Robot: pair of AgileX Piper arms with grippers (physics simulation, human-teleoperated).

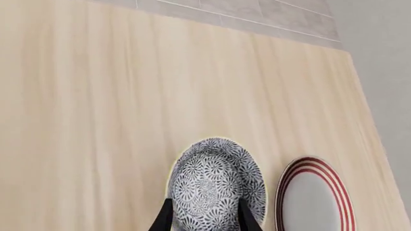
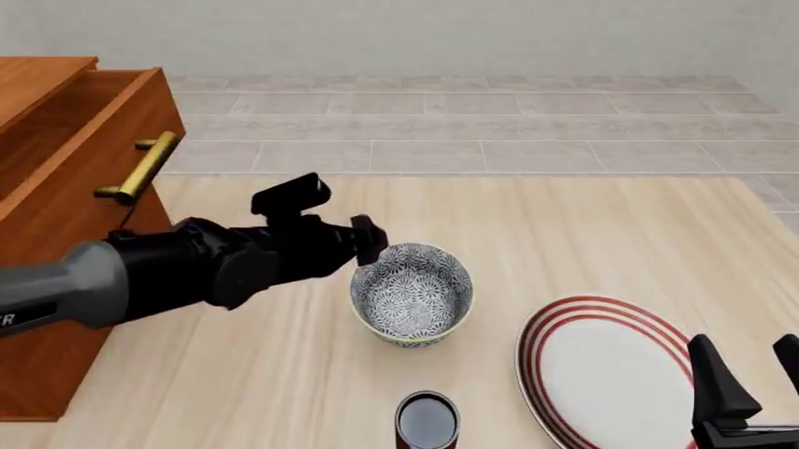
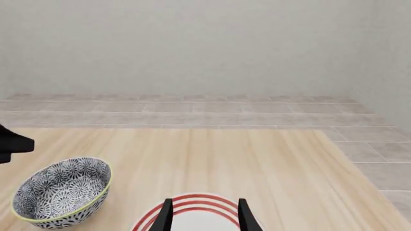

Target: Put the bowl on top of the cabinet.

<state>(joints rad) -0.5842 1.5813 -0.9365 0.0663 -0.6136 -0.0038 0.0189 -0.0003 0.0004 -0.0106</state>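
- The left gripper hangs open above the bowl, which sits on the table.
- The right gripper hangs open over the plate.
- The cabinet stands at far left.

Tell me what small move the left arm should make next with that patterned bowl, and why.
Probably lower the open left claw to the bowl's rim. In the left wrist view its two fingers stand apart above the bowl, open and seemingly not gripping. The bowl rests on the table, and the cabinet it must go on is off to the left, so a firm hold comes first.
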